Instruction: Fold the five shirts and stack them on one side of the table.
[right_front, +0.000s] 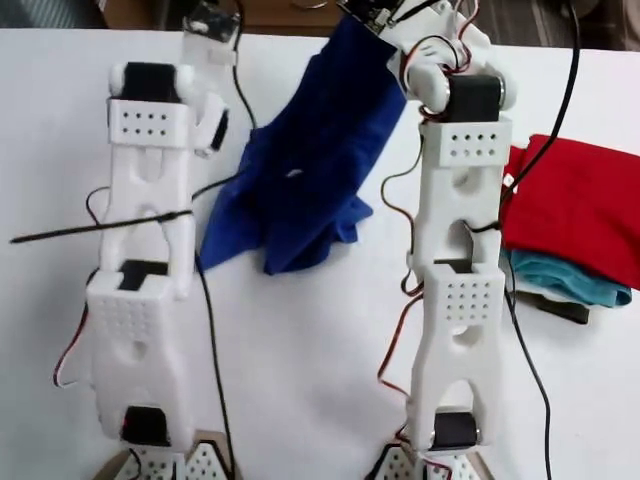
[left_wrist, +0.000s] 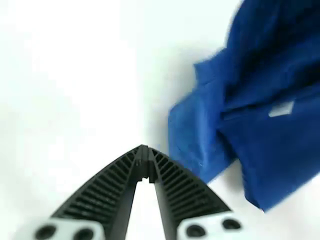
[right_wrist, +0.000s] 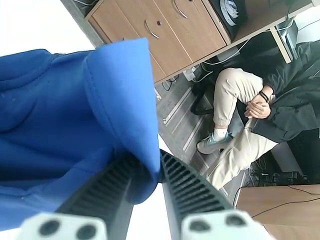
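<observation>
Hanging from my right gripper (right_wrist: 152, 167), the blue shirt (right_front: 310, 170) is running down from the far edge of the table (right_front: 300, 380) to the white surface, where its lower part is lying bunched and creased between my 2 arms. I am clenching a thick fold of that shirt in my right jaws, and the cloth is bulging out over the left black ribbed finger only. A small white label (left_wrist: 281, 109) is showing near the shirt's middle. My left gripper (left_wrist: 144, 152) is hanging over the bare tabletop just beside the shirt's lower corner, apart from the cloth, and I am pressing its jaws together on nothing, their tips meeting in a point. Over on my right side of the table, well apart from the blue shirt, 2 more shirts are sitting in a stack: a red shirt (right_front: 580, 205) is lying folded on top, and a teal shirt (right_front: 575, 283) is peeking out from under its near edge. A dark flat thing (right_front: 565, 308) is sticking out beneath the teal one, and I cannot tell what it is. Black cables (right_front: 215, 330) are trailing along the table beside both of my arms. Beyond the table's far edge, a wooden cabinet (right_wrist: 150, 30) with drawers is standing on the floor.
</observation>
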